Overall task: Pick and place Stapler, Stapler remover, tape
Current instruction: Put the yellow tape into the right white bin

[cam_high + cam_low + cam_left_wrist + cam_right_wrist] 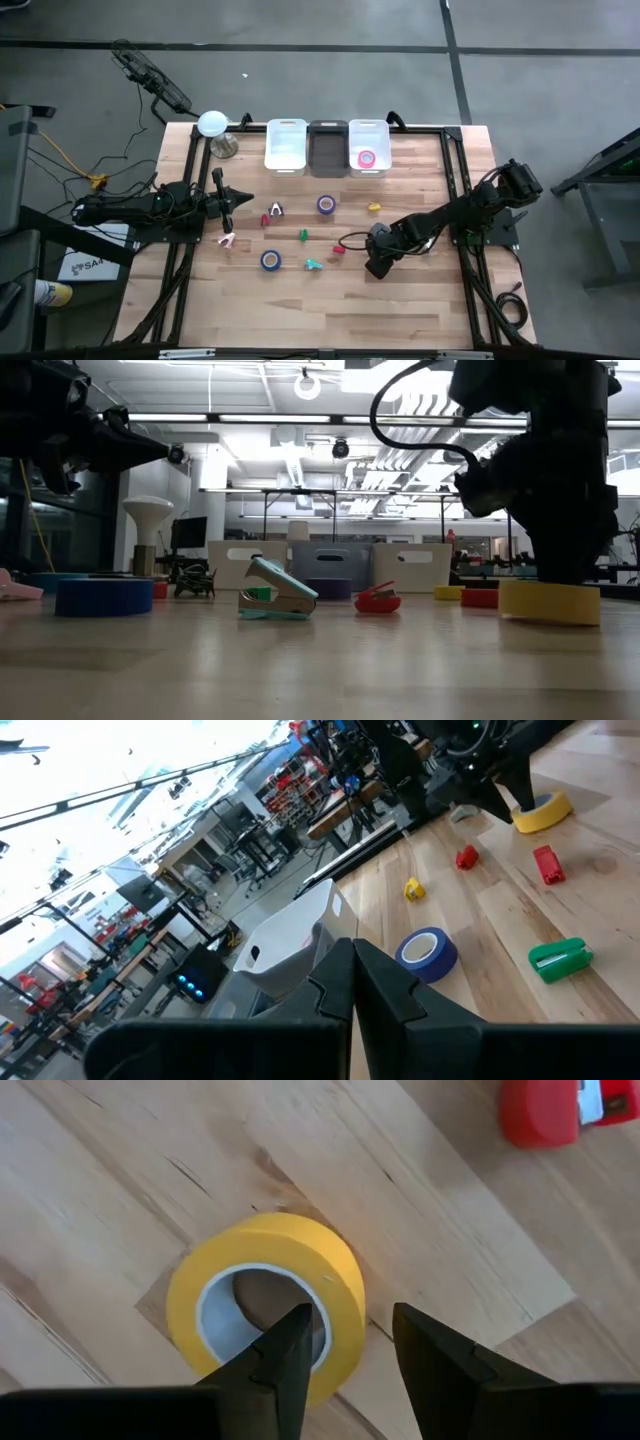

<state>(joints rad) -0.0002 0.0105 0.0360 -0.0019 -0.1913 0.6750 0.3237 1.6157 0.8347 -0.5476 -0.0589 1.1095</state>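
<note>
A yellow tape roll point(268, 1240) lies flat on the wooden table point(420, 310); it also shows in the low view point(550, 602). My right gripper point(350, 1315) points down over it, open, one finger above the hollow centre and one outside the roll's wall. I see no touch. Two blue tape rolls point(326, 204) point(270, 260), a teal stapler point(314, 265) and a black-and-white stapler remover point(276, 209) lie on the table. My left gripper point(225, 195) waits shut at the left, pointing level.
Three bins stand in a row at the far edge: white point(286, 160), grey point(327, 162) and white point(383, 150), the last with a pink roll point(367, 158) inside. Small red point(339, 250), green point(303, 235) and yellow point(374, 207) pieces lie scattered. A lamp point(213, 125) stands far left.
</note>
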